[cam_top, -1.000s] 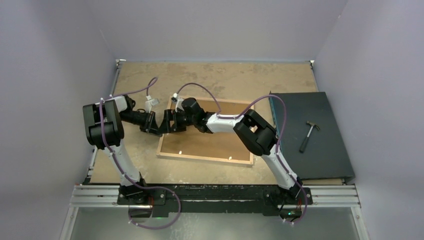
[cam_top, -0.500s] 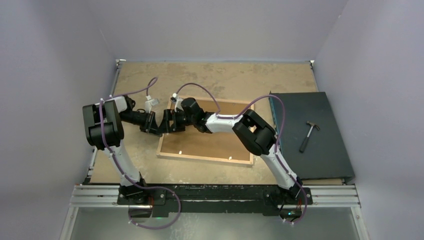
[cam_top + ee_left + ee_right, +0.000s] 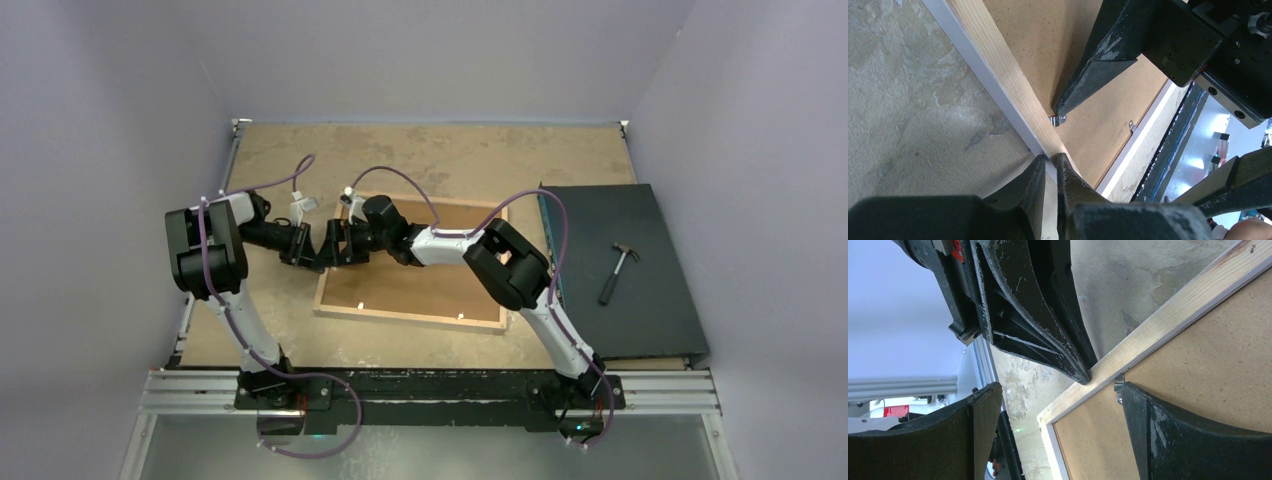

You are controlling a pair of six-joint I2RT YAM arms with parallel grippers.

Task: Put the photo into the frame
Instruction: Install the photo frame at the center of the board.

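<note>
The frame (image 3: pixel 410 318) lies back-up mid-picture in the overhead view, long axis left-right, with a board (image 3: pixel 430 285) in it; I can't see the photo. My left gripper (image 3: pixel 1050 161), almost closed, presses on the frame's left rail. My right gripper (image 3: pixel 1060 390) is wide open and empty, one fingertip at the tab (image 3: pixel 1059 120) just inside that rail.
</note>
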